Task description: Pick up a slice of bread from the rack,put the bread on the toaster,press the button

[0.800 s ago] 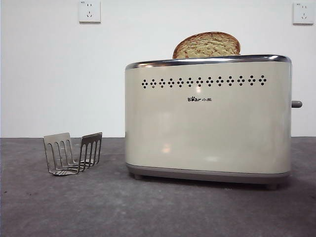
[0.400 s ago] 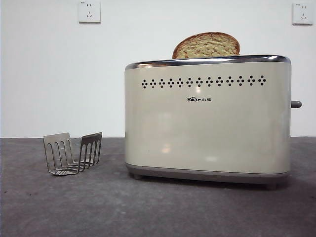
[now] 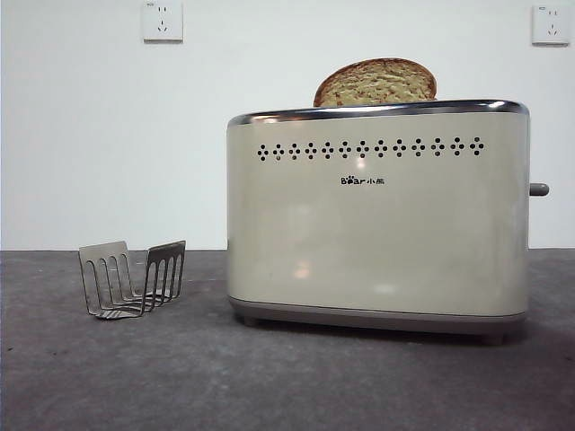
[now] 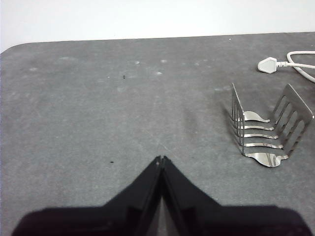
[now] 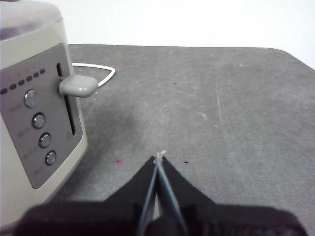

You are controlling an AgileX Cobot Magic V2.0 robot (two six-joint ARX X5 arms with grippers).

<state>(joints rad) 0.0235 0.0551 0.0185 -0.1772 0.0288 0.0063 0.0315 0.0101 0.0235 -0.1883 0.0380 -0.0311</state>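
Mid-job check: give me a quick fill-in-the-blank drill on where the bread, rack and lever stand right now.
1. The slice of bread stands upright in the slot of the ____.
2. The rack on the table holds ____ slices.
3. The right gripper sits away from the toaster, so nothing touches the ____ on its narrow end.
4. The left gripper has its jaws ____.

Missing words: toaster; no; button; shut

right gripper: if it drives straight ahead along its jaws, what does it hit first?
Probably nothing: the right gripper points over bare table. The toaster and its button lie off to one side, though depth is unclear.
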